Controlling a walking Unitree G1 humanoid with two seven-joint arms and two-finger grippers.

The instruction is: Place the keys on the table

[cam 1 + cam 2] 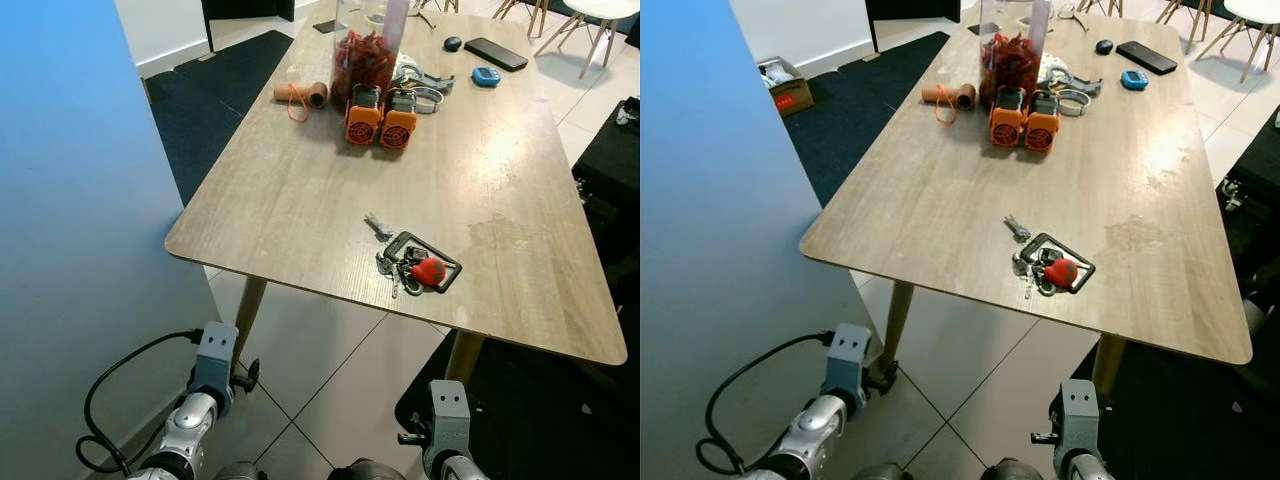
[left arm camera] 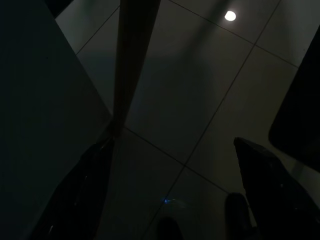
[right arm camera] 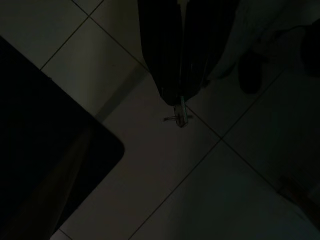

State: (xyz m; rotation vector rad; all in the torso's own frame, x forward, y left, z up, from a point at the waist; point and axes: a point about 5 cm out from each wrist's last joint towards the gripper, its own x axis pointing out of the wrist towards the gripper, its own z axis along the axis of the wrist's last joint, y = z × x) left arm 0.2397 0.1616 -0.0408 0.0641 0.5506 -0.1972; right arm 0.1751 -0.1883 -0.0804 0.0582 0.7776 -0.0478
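Two silver arms are hung low at the lower frame edge: the left hand (image 2: pixel 170 200) is seen spread open, the right hand (image 3: pixel 181 95) closed. One bunch of metal keys with a red fob (image 1: pixel 412 268) is rested on the light wooden worktop (image 1: pixel 300 190), lower centre-right.

My head views are bright and sharp, evenly lit from overhead. The worktop (image 1: pixel 300 190) carries a pale glare patch along its far right side, and the tiled floor (image 1: pixel 330 360) beneath it lies in soft shadow. A blue panel (image 1: pixel 70 230) at my left grades from vivid to grey. Both wrist views are very dark: my left shows one small ceiling-light reflection (image 2: pixel 230 16) on the tiles, my right only dim tile lines and murky shapes.
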